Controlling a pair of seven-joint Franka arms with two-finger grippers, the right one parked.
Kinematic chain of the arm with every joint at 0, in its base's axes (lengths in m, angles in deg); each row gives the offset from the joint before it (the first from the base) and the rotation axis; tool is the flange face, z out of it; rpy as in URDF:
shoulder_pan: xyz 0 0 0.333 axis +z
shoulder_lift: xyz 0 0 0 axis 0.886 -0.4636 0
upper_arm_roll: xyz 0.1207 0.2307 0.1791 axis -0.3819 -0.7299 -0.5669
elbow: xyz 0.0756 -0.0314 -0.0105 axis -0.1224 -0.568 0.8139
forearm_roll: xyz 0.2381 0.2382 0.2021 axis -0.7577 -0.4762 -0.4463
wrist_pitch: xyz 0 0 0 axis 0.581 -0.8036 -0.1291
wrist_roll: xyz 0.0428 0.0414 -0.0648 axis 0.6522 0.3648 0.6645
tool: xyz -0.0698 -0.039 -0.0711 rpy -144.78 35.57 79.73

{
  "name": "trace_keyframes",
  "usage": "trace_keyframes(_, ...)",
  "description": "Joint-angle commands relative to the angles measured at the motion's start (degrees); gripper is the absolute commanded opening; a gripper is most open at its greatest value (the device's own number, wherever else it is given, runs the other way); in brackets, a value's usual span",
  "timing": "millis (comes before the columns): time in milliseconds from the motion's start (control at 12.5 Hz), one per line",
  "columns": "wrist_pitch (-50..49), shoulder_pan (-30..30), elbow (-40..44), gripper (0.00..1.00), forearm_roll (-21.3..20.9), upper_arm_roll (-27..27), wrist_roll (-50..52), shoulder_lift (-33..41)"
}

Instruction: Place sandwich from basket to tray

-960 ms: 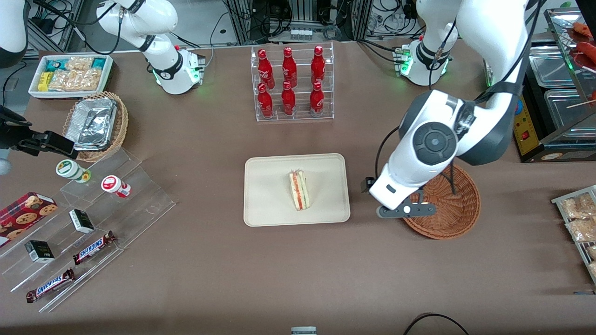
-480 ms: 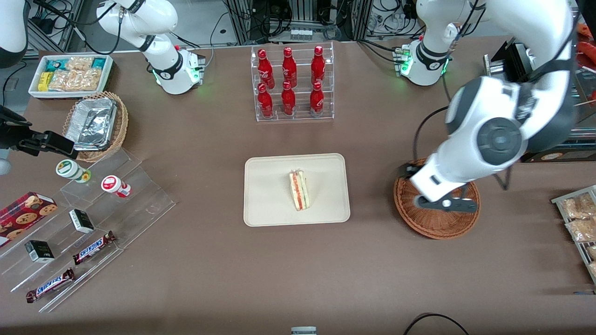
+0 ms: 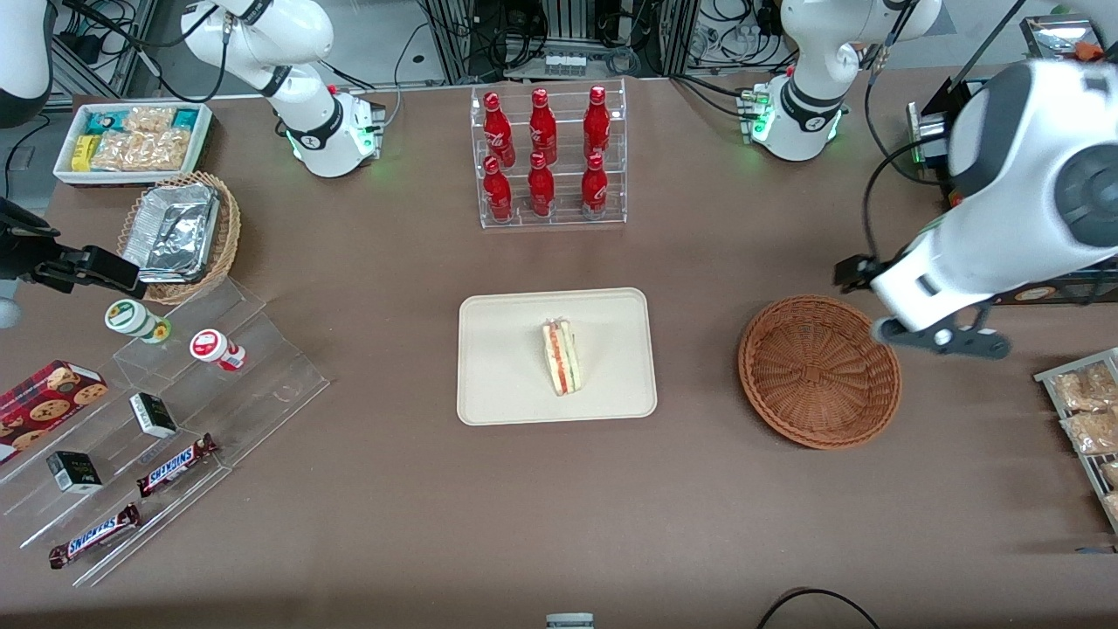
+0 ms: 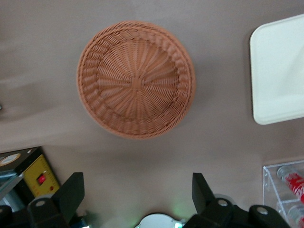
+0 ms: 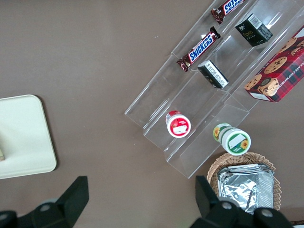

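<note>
A: Front view, quick rundown: brown table [image 3: 393, 489], cable clutter and racks along the edge farthest from the cam. Sandwich [image 3: 561, 356] lies on the tray [image 3: 507, 384], mid-table, roughly center of it.

B: Basket [image 3: 819, 371]?

A: Beside the tray, toward the working arm's end, w/ nothing in it. Wrist cam shows the same: bare weave [image 4: 136, 85], tray corner [image 4: 278, 80] nearby, table between them.

B: Gripper [image 3: 942, 339]?

A: Up in the air just past the basket's rim, toward the working arm's end. Fingers [image 4: 71, 194] spread wide apart, nothing between them.

B: Other stuff?

A: Clear rack of red bottles [image 3: 546, 157] farther from the cam than the tray. Toward the parked arm's end: clear stepped shelf [image 3: 175, 419] w/ candy bars [image 3: 177, 463], foil tray [image 3: 175, 229] in a lighter basket, white snack bin [image 3: 133, 140].
</note>
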Motion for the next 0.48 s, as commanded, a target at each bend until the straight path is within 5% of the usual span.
trace_keyframes(0,-2.1,-0.1,-2.2,1.0,0.5,-2.3,-2.3,5.0)
trace_keyframes(400,-4.1,-0.1,-2.0,1.0,0.3,-4.0,-2.3,7.7)
